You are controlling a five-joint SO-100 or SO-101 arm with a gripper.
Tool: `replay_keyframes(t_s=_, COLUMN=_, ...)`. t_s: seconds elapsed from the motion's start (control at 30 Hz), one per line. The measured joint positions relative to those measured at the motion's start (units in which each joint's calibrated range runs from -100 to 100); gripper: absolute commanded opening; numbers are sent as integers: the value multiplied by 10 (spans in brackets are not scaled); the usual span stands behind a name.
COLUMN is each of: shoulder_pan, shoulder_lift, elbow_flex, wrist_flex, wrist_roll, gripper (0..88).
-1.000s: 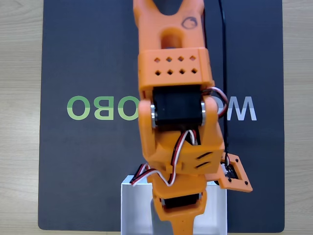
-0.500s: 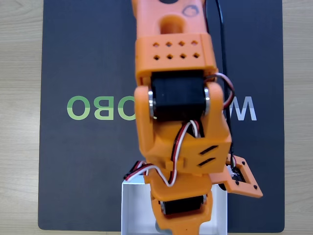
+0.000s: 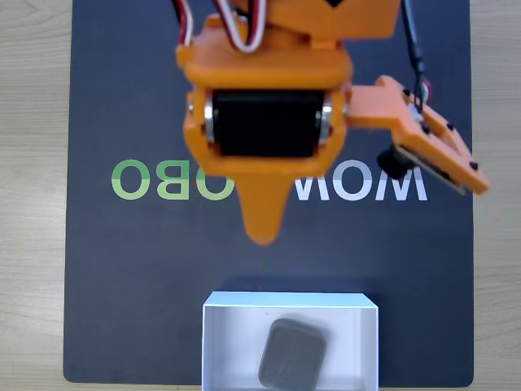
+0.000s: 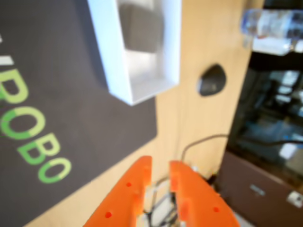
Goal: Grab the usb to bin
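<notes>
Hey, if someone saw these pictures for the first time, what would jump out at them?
The big orange arm dominates the upper half of the fixed view, above a dark mat with green and white lettering. At the bottom edge, the grey usb lies tilted inside the white bin. In the wrist view, the end effector shows its fingers nearly together, holding nothing.

arm: raised | end effector [image 4: 160,171]: fingers nearly together, empty

Wood table [image 3: 32,244] w/ dark mat [image 3: 146,285], bin [image 3: 213,350]
</notes>
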Motion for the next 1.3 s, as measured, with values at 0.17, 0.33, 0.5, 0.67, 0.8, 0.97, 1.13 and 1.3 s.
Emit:
replay_keyframes(t_s=0.17, shoulder_pan=-8, shoulder_lift=-164, elbow_flex=212, wrist_flex=-3, wrist_roll=-19, gripper=30)
replay_keyframes(t_s=0.33, shoulder_pan=-31, shoulder_lift=-333, elbow_flex=443, wrist_flex=-10, wrist_roll=-19, gripper=26)
replay_keyframes(t_s=0.5, shoulder_pan=-43, shoulder_lift=-515, elbow_flex=688, wrist_flex=-10, wrist_roll=-18, gripper=21)
replay_keyframes(t_s=0.67, shoulder_pan=-42, shoulder_lift=-718, elbow_flex=903, wrist_flex=-9, wrist_roll=11, gripper=21)
replay_keyframes(t_s=0.8, shoulder_pan=-35, shoulder_lift=-876, elbow_flex=1000, wrist_flex=26, wrist_roll=20, gripper=21)
replay_keyframes(t_s=0.97, shoulder_pan=-38, shoulder_lift=-975, elbow_flex=1018, wrist_flex=74, wrist_roll=21, gripper=20)
replay_keyframes(t_s=1.13, shoulder_pan=-34, shoulder_lift=-981, elbow_flex=1018, wrist_flex=79, wrist_roll=21, gripper=20)
replay_keyframes(t_s=1.3, shoulder_pan=-37, shoulder_lift=-981, elbow_flex=1018, wrist_flex=79, wrist_roll=21, gripper=20)
